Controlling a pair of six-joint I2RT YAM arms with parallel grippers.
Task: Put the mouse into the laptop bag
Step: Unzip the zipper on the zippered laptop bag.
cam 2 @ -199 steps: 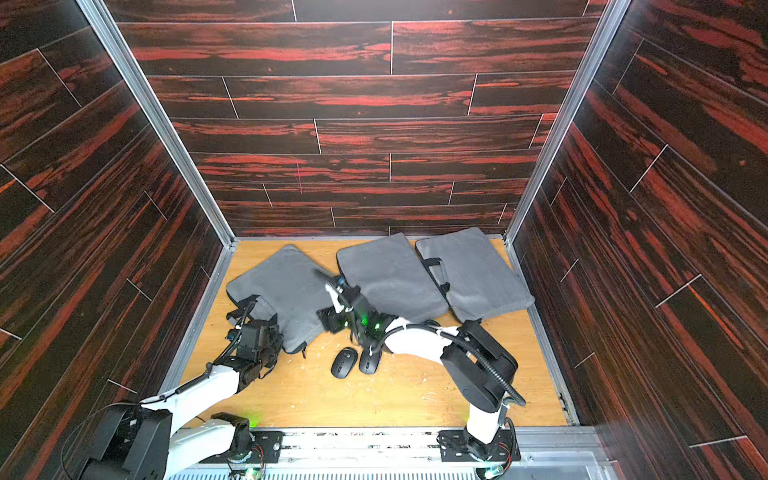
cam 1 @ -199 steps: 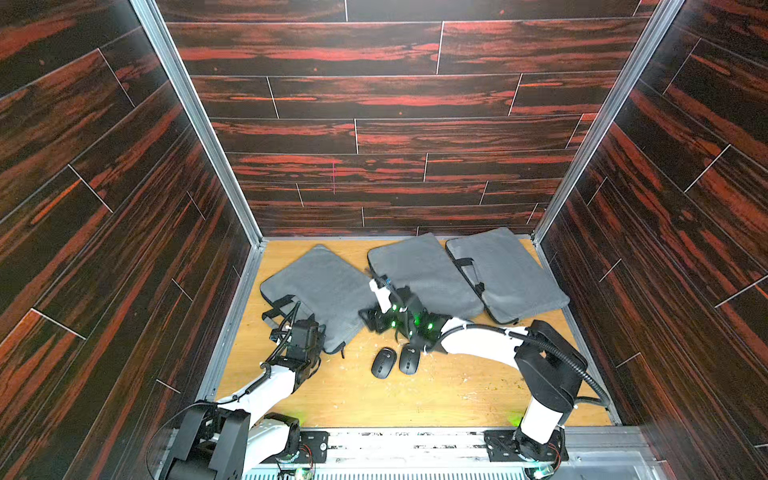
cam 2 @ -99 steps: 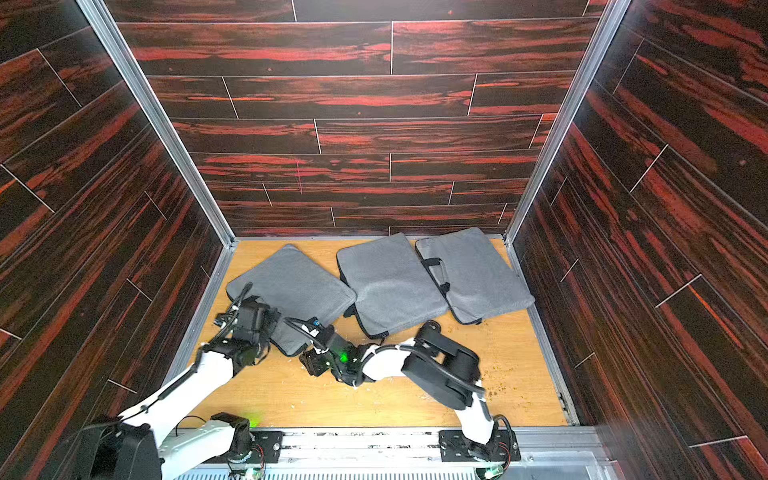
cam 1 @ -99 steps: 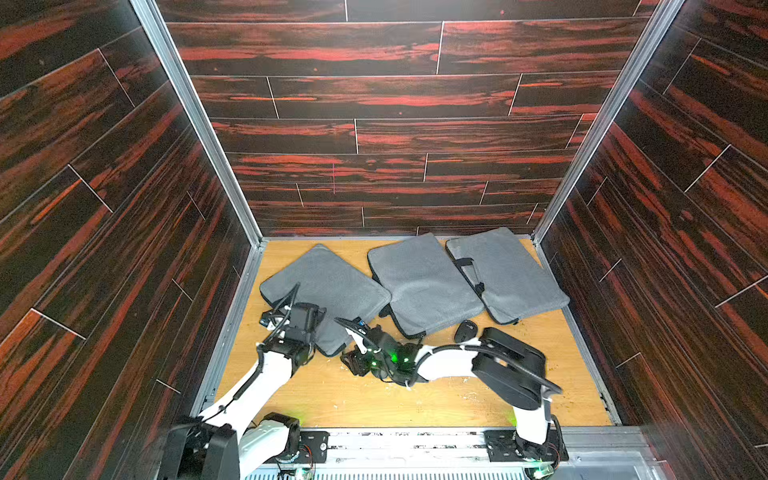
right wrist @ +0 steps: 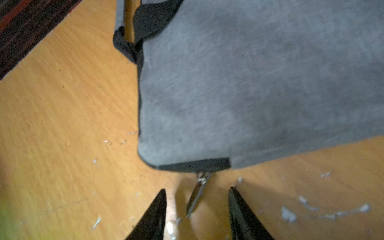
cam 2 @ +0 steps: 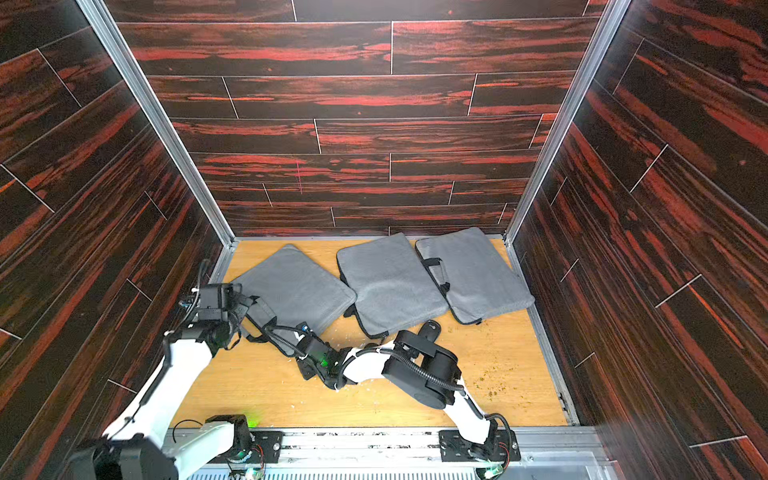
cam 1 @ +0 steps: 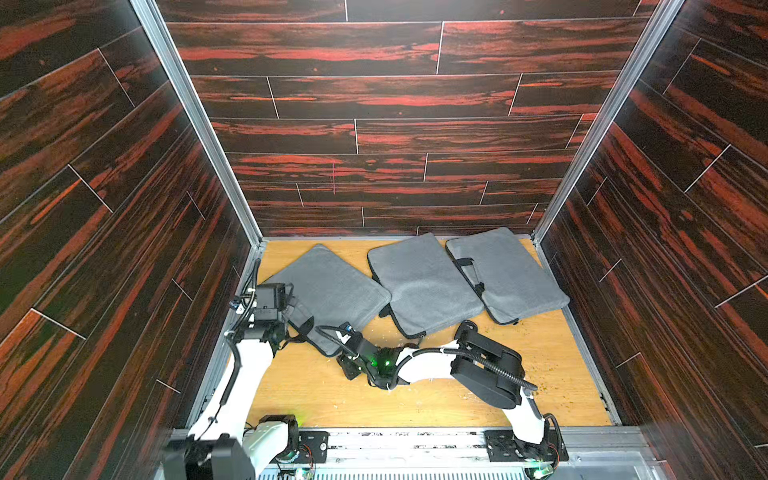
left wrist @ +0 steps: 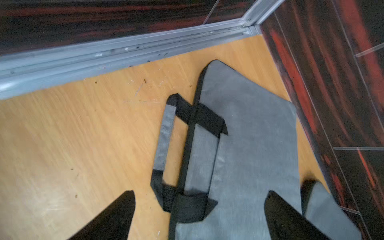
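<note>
The right gripper [right wrist: 197, 189] has swung over to the leftmost laptop bag [cam 1: 332, 286], jaws part-open astride its zipper pull [right wrist: 195, 199], the left gripper [left wrist: 200, 192] has sprung wide, and the mouse [cam 2: 430, 329] lies on the table [cam 2: 257, 386] at three o'clock of the right gripper, so unzipping likely comes next.

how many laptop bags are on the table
3, in a row toward the back of the table: left laptop bag, middle laptop bag, right laptop bag near the back corner. None seems hidden.
</note>
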